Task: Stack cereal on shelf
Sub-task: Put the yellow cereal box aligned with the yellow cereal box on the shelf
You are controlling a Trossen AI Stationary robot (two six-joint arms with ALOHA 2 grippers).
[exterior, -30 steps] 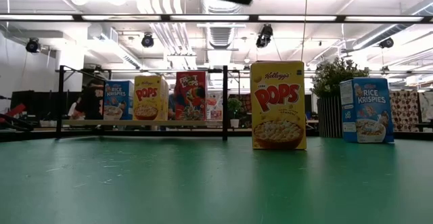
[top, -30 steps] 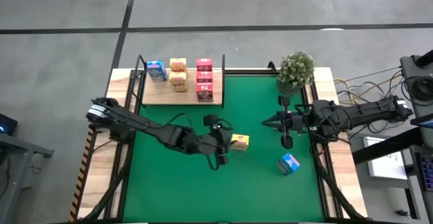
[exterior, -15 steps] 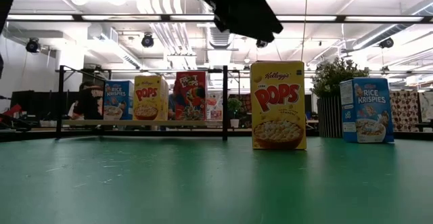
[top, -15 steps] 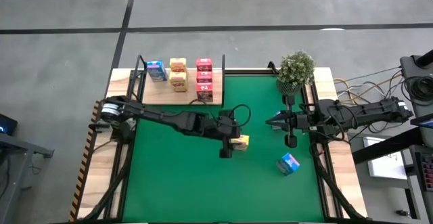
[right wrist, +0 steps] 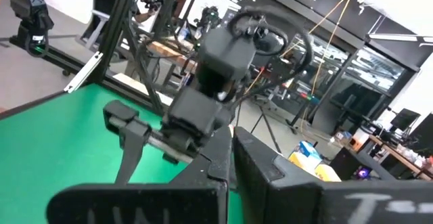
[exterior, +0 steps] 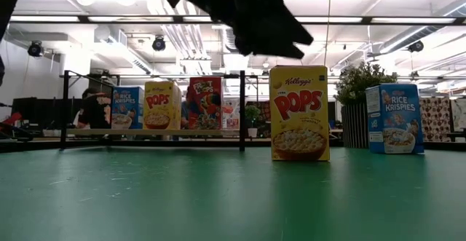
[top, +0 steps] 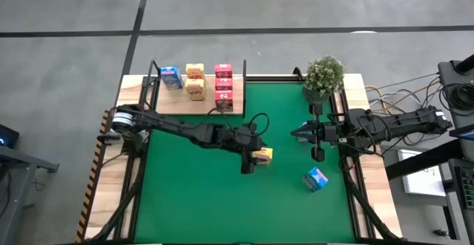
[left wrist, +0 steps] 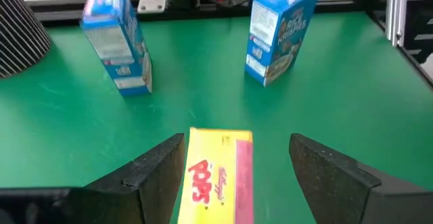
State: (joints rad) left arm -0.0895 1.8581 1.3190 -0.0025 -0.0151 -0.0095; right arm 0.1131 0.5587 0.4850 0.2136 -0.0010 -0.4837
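1. Over the middle of the green mat (top: 192, 200), your left gripper (top: 254, 156) hangs above a yellow box (top: 263, 155), fingers spread wide and straddling it.
2. Your left wrist view shows that box (left wrist: 218, 175) standing between the two dark fingers (left wrist: 159, 170), with a gap on each side. Nothing is grasped.
3. From the low view, the yellow box (exterior: 298, 113) stands upright on the mat, its printed front facing the camera, with the dark bulk of the arm above it.
4. Your right gripper (top: 295, 134) waits near the mat's right edge, jaws pressed together and empty, pointing toward the left arm.
5. Just beside it stands the potted plant (top: 324, 76), at the mat's far right corner.
6. A blue box (top: 316, 178) sits on the mat nearer the front, on the right, turned at an angle.
7. Your left wrist view shows two blue boxes upright on the mat beyond the yellow one: one (left wrist: 281, 29) and another (left wrist: 118, 38), well apart from each other.
8. The shelf (top: 167, 103) lies at the far left of the table, with black posts at its ends.
9. On the shelf you have a blue box (top: 171, 77), yellow boxes (top: 195, 81) and pink boxes (top: 224, 86), set in rows side by side.
10. The low view shows these as a blue (exterior: 127, 108), a yellow (exterior: 162, 105) and a red-fronted box (exterior: 205, 103) standing upright on the board.
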